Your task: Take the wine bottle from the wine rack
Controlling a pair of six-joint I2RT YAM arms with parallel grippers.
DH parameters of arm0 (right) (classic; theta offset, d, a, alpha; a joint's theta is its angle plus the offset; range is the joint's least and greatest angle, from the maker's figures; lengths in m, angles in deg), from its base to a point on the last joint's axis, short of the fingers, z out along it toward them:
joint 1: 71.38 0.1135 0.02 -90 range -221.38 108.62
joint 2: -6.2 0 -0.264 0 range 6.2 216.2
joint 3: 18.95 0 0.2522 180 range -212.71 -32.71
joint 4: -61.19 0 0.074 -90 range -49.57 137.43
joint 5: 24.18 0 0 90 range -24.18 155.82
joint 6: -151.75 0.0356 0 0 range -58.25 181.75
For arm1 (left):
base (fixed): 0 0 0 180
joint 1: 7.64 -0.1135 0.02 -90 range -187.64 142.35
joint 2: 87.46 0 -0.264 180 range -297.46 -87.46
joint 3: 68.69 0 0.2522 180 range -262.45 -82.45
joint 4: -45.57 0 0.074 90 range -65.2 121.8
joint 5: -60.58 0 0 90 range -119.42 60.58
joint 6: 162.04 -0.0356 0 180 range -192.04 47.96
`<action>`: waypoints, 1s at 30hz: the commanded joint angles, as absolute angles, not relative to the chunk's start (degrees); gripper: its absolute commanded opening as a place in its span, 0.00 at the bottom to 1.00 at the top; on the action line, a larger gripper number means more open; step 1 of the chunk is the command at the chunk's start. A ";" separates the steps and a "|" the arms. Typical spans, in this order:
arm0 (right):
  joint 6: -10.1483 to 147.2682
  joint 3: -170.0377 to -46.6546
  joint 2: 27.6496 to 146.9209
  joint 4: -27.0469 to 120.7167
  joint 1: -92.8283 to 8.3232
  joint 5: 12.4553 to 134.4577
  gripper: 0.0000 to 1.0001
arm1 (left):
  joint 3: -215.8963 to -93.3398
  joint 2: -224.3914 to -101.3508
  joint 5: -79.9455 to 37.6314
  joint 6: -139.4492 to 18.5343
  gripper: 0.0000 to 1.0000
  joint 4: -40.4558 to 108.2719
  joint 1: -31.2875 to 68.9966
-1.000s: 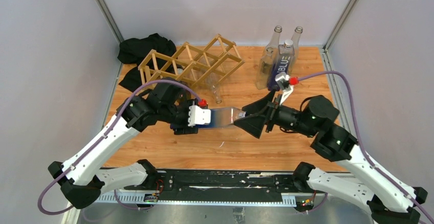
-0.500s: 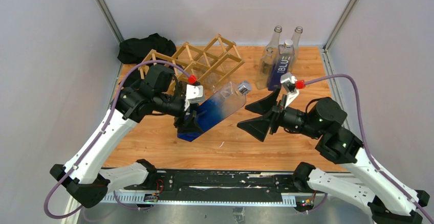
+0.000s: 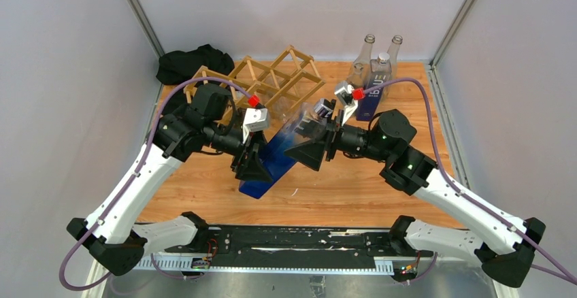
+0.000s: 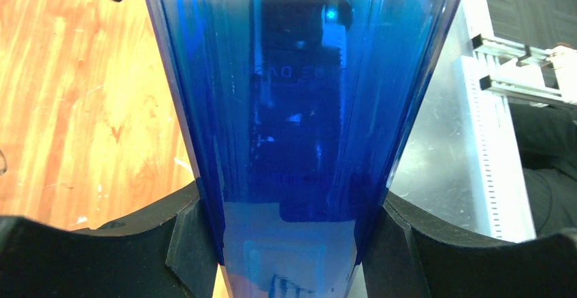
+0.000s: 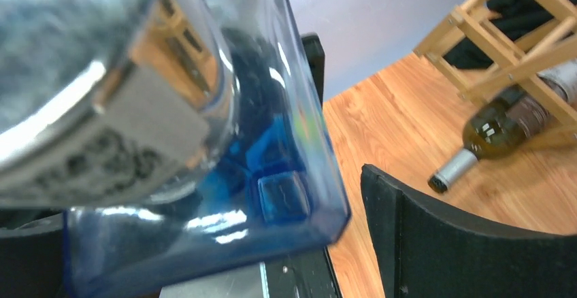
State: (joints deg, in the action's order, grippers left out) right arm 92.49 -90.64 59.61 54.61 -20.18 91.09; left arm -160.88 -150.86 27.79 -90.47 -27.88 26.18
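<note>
Left claw [image 4: 289, 240] is clamped on the lower body of the blue bottle [image 3: 277, 156], which hangs tilted in the air, clear of the wine rack [image 3: 275, 77] behind. Right claw [image 3: 309, 140] is spread wide around the cap end, not gripping. Best play: close squarely below the cap before the left lets go. Lettering seen through the blue glass is too faint to read.

Blue-fading-to-clear bottle [image 3: 280, 154], pale natural-wood rack [image 3: 272, 77], orange woodgrain table [image 3: 204, 196], black cloth [image 3: 187, 63]

right gripper [image 3: 306, 143] moved in to the blue bottle [image 3: 277, 160] top, bottle tipped steeper in left gripper [image 3: 256, 164]
</note>
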 commanded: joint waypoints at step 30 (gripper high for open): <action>72.84 -98.75 52.70 24.38 -28.77 41.76 0.00 | -173.46 -156.24 -11.17 -89.99 1.00 -31.02 17.99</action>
